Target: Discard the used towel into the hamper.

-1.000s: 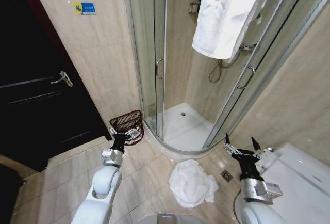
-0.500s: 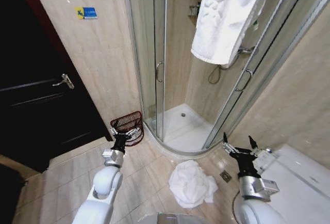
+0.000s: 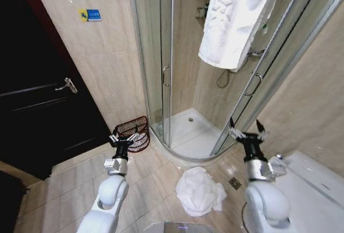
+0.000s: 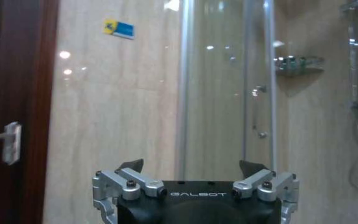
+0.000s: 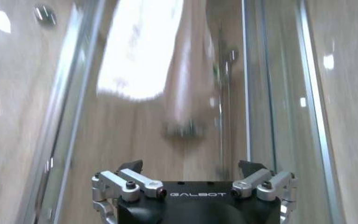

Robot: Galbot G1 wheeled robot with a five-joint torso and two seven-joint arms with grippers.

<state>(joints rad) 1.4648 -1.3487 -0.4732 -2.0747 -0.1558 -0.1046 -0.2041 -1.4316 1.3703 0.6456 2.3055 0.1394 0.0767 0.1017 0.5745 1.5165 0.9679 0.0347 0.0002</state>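
Note:
The used towel [image 3: 200, 190] is a crumpled white heap on the floor tiles, just in front of the shower's curved step. The hamper [image 3: 133, 132], a small dark reddish-brown wire basket, stands against the wall beside the shower door. My left gripper [image 3: 122, 138] is raised right in front of the hamper, open and holding nothing; in the left wrist view that gripper [image 4: 191, 165] faces the wall and the glass. My right gripper [image 3: 244, 126] is lifted to the right of and above the towel, also open and holding nothing; in its own view the right gripper [image 5: 191, 165] points at the shower glass.
A glass shower cabin [image 3: 166, 72] with a white tray [image 3: 191, 131] fills the middle. A second white towel [image 3: 236, 13] hangs over its top rail. A dark door [image 3: 37, 99] is at the left, a white fixture [image 3: 317, 190] at the lower right, and a floor drain [image 3: 235, 182] beside the towel.
My right arm has lifted, so its gripper now stands higher and slightly further left. The view has shifted a little. The left gripper, towel and hamper hold their places.

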